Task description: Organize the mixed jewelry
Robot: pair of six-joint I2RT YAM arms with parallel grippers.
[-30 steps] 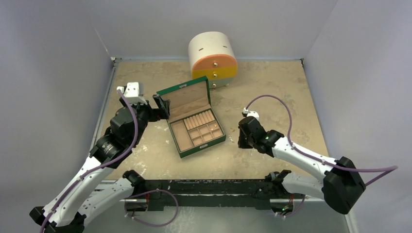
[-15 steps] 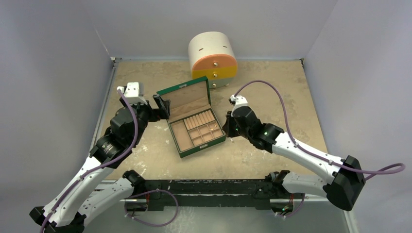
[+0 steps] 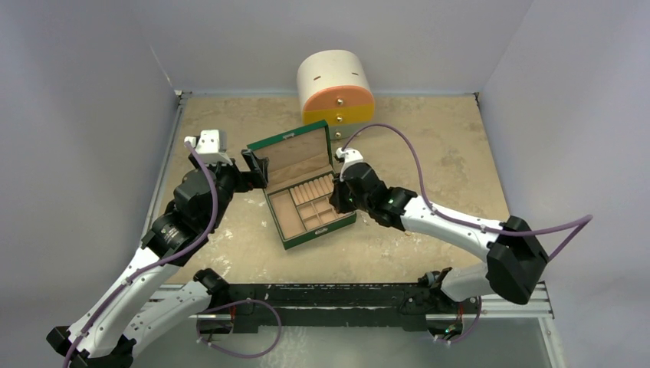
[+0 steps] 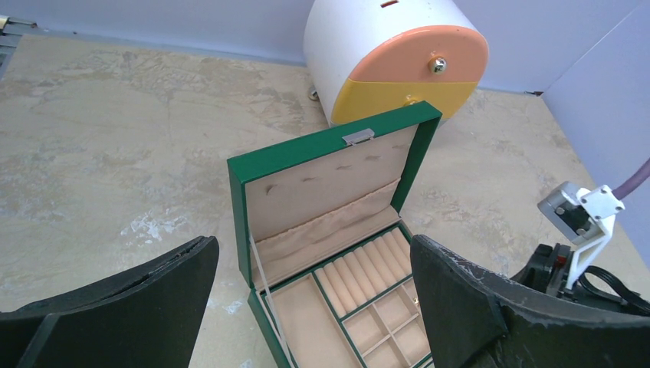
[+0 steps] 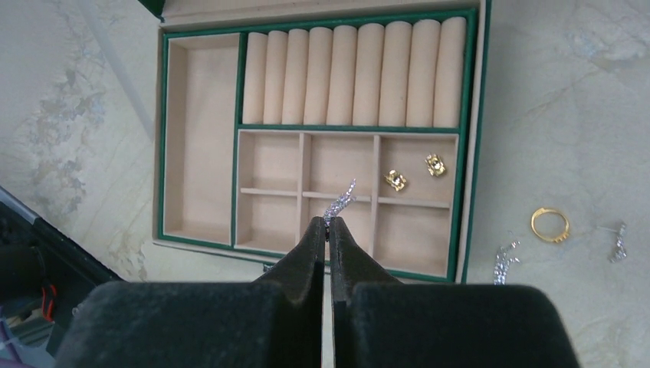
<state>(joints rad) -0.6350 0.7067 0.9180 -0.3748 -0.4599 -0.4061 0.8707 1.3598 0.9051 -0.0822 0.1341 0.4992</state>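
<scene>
The green box [image 5: 476,146] lies open, its tan compartments facing up. My right gripper [image 5: 328,222] hangs over the small compartments, shut on a sparkly silvery piece [image 5: 339,201] that sticks out past its fingertips. Two tiny gold pieces [image 5: 395,180] lie in the upper right small compartment. On the table to the right of the box lie a gold ring [image 5: 549,224] and two silvery pieces [image 5: 503,261]. My left gripper [image 3: 257,167] is wide open beside the raised lid [image 4: 329,184], holding nothing. In the top view the right gripper [image 3: 335,201] is over the box's right side.
A round white drawer unit [image 3: 336,92] with an orange and yellow front stands behind the box near the back wall. Grey walls close in the tabletop on three sides. The right arm's wrist [image 4: 582,230] shows at the right of the left wrist view.
My right arm has swung left from the bare table to over the box's right side, still shut on the silvery piece. The left arm has not moved.
</scene>
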